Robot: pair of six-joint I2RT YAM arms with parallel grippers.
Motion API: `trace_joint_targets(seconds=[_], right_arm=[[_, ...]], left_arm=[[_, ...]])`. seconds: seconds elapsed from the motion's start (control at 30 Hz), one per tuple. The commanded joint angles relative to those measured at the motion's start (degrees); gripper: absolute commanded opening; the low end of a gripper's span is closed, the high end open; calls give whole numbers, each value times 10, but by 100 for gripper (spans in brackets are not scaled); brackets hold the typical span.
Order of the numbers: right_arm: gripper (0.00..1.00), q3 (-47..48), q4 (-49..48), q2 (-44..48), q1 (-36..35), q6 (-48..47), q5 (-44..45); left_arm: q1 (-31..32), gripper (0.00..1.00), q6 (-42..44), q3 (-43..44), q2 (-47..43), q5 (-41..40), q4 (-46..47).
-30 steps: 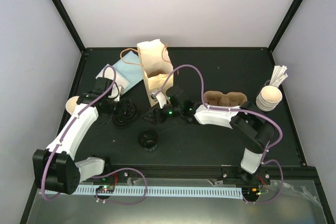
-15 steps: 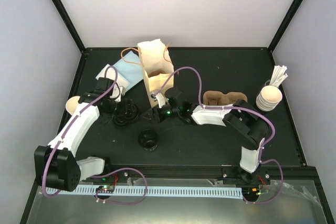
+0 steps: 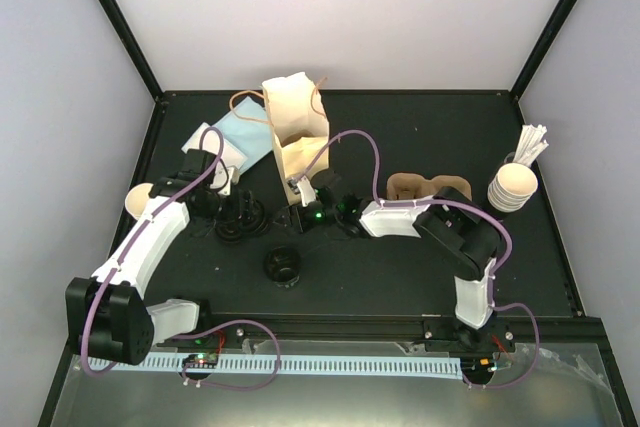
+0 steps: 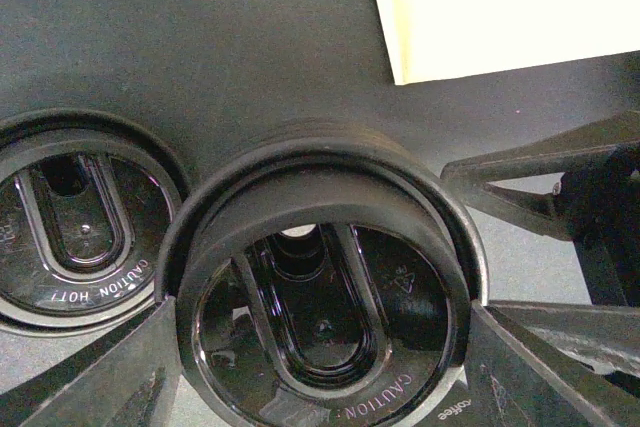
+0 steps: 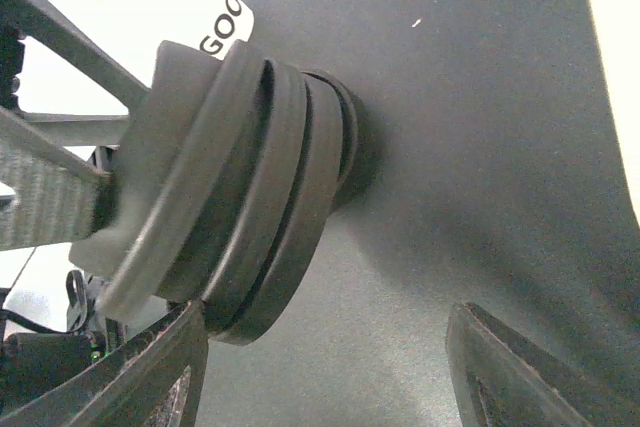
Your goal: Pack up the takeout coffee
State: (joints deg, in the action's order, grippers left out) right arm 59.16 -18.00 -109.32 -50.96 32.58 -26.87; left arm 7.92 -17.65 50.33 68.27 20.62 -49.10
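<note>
1. Black tabletop (image 3: 420, 127) under plain white walls, most of the clutter toward the left; a paper bag (image 3: 296, 127) stands near the back, a pulp carrier (image 3: 430, 187) lies to its right.
2. The takeout coffee (image 3: 137, 197) sits at the far left edge, partly hidden by the left arm, well apart from the bag; neither claw touches it.
3. The left claw (image 4: 320, 312) is clenched on a lid stack (image 4: 320, 197), one finger against each side of the rim; a second lid (image 4: 75, 237) lies just beside.
4. The right claw (image 5: 328, 312) gapes wide, released and holding nothing; the same stack stands by one of its fingers.
5. I'd judge the cup light, its thin paper wall quick to buckle; whether it is filled I cannot tell, so it wants keeping upright; the best hold looks to be around the wall just under the rim, where paper is stiffest, with a gentle squeeze.
</note>
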Motion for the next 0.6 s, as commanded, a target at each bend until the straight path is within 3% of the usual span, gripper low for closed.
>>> trace_joint_targets(seconds=[0.0,0.4,0.57], right_arm=[[68,20,-6,-16,4,12,17],[67,5,21,-32,13,23,57],[68,-16,17,-3,16,10,64]], left_arm=[[-4,69,7,-2,2,30,16],[-5,68,-3,-18,32,49,53],[-4,68,0,-6,23,5,40]])
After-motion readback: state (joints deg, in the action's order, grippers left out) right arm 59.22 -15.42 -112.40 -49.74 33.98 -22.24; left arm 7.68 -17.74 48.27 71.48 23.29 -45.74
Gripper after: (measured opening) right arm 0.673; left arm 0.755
